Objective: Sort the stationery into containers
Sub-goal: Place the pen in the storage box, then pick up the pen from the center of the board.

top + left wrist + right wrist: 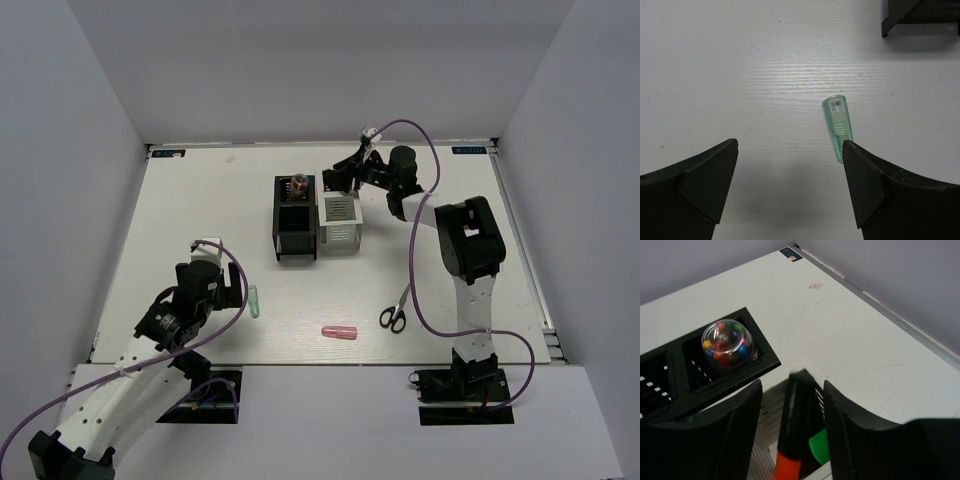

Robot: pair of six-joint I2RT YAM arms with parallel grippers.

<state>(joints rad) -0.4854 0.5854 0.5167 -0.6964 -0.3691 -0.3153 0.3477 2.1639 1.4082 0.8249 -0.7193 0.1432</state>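
Pink tube (339,332) lies nearest the arm bases, flat on the white counter (200,200), low in the middle of the overhead view. Just right of it, not touching, lie the scissors (393,318), black handles toward the bottom of the frame and blades pointing up and slightly right. Left of the pink tube and a little farther back lies the green tube (254,301), running roughly up and down in the frame. The left tool (790,150) hovers at the lower left of the overhead view, beside that tube, jaws spread wide and holding nothing. In the left wrist view the tube sits right of centre, labelled end toward the top. Its lower end meets the tip of the finger (865,180) at the frame's right, though I cannot tell whether they touch.

Farther back, in the middle of the overhead view, the black organiser (296,232) and white organiser (340,225) stand side by side, black on the left. The black one's rear compartment holds a clear dome (727,342) of coloured bits. The right tool (792,385) is over the white organiser's rear part. Its jaws are partly open, one on each side of the orange highlighter (792,430), with a gap showing on both sides, so it grips nothing. That highlighter sits in the white organiser, black toward the top of the wrist frame and orange below, with a green highlighter (819,447) just beside it on the right
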